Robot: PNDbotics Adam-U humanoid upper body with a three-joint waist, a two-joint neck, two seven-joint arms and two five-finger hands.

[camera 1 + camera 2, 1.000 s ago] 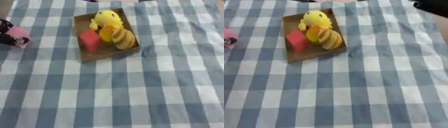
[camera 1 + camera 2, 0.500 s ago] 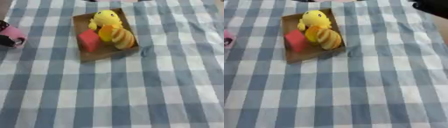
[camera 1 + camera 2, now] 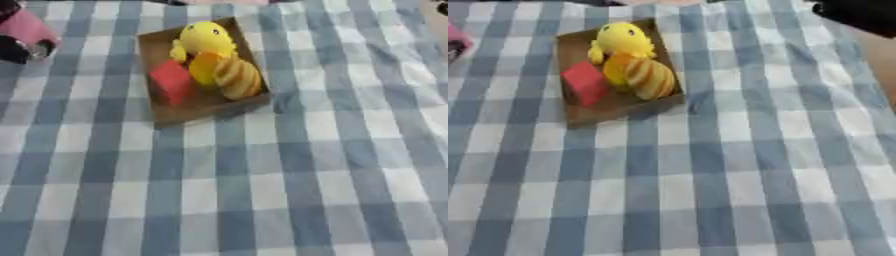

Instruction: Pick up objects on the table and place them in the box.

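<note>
**Four items boxed, one pink object at the far left**

While the near half of the surface (image 3: 262, 200), covered in a blue-and-white checked cloth, carries nothing we can make out, everything of interest sits toward the far side. We see a shallow brown cardboard box (image 3: 203, 107) lying slightly askew on the cloth, and inside it four things packed close together: a red block (image 3: 171, 88) on the left, a striped orange-and-cream loaf-like toy (image 3: 233, 76) on the right, a round yellow-orange one in the middle, and a yellow plush duck-like toy (image 3: 206, 39) at the far end, touching the striped one.

Farther back and to the left, at the frame's edge, our left hand (image 3: 16, 50) shows as a dark shape holding a pink rounded object (image 3: 28, 29); the fingers seem wrapped round it, though their outline is blurred. At the far right corner a black mass (image 3: 859, 14) enters, most likely our right arm; we cannot tell how its fingers stand.

We judge the task near its end, with the pink object the one thing left to bring over. The box is already crowded, so the risk is in the placing: setting the pink thing down on the plush or the striped toy could let it roll over the low wall onto the cloth. A hand arriving low could also nudge the light box sideways.
</note>
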